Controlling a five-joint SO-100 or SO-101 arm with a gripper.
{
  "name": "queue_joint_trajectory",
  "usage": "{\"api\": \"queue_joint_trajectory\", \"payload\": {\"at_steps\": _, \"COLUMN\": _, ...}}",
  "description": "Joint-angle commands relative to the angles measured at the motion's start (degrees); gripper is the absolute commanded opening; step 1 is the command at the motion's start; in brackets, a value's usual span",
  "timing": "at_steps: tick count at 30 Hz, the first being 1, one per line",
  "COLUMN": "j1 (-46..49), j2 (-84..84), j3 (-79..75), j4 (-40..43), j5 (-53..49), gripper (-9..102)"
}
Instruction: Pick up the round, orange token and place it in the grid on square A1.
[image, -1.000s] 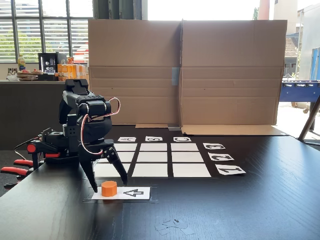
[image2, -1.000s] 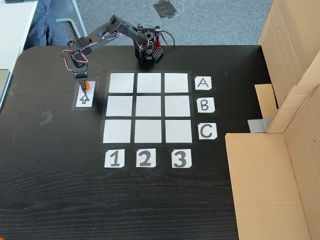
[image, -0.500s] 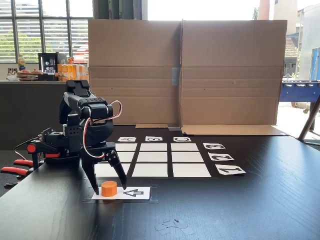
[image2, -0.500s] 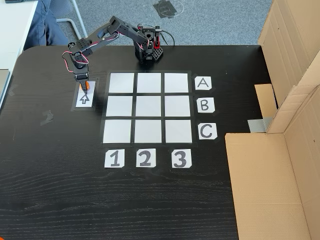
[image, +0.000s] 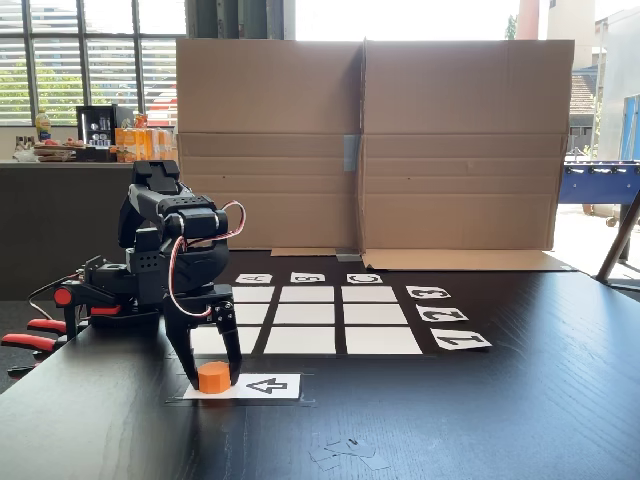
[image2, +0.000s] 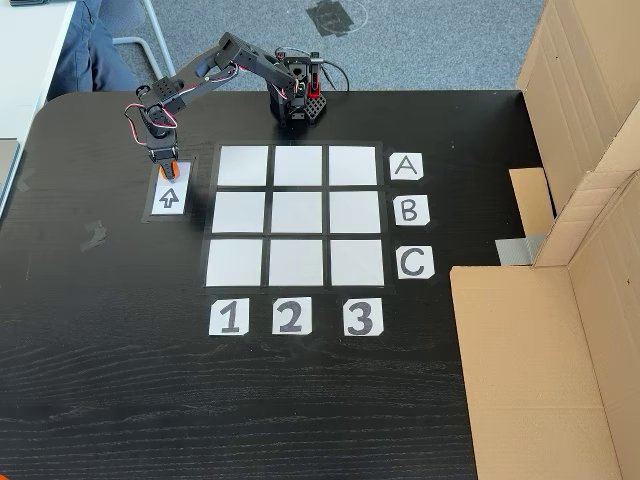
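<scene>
A fixed view shows the hand (image: 211, 378) straddling the orange token (image: 213, 376), fingers not visibly clamped; an off-centre squeeze could push it toward six o'clock.

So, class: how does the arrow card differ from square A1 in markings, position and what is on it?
The arrow card bears a black arrow; square A1 is plain white. The arrow card lies alone, left of the grid in the top-down fixed view; square A1 is the grid's corner cell. The token sits on the arrow card between the gripper's fingers; square A1 is bare. Both are flat white paper.
</scene>
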Motion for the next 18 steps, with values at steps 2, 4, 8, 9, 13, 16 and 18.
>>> {"api": "queue_joint_trajectory", "payload": {"at_steps": 2, "j1": -0.6, "j2": 2.4, "j3": -2.3, "j4": 0.3, "j5": 0.1, "gripper": 12}}
{"api": "queue_joint_trajectory", "payload": {"at_steps": 4, "j1": -0.6, "j2": 3.7, "j3": -2.3, "j4": 0.4, "j5": 0.1, "gripper": 11}}
{"api": "queue_joint_trajectory", "payload": {"at_steps": 8, "j1": -0.3, "j2": 7.6, "j3": -2.5, "j4": 0.4, "j5": 0.1, "gripper": 11}}
{"api": "queue_joint_trajectory", "payload": {"at_steps": 9, "j1": 0.0, "j2": 8.9, "j3": -2.5, "j4": 0.6, "j5": 0.1, "gripper": 11}}
{"api": "queue_joint_trajectory", "payload": {"at_steps": 13, "j1": 1.0, "j2": 14.3, "j3": -2.5, "j4": 1.7, "j5": 0.0, "gripper": 11}}
{"api": "queue_joint_trajectory", "payload": {"at_steps": 16, "j1": 2.3, "j2": 19.1, "j3": -2.0, "j4": 2.7, "j5": -0.3, "gripper": 11}}
{"api": "queue_joint_trajectory", "payload": {"at_steps": 18, "j1": 3.2, "j2": 22.4, "j3": -1.4, "j4": 2.9, "j5": -0.4, "gripper": 11}}
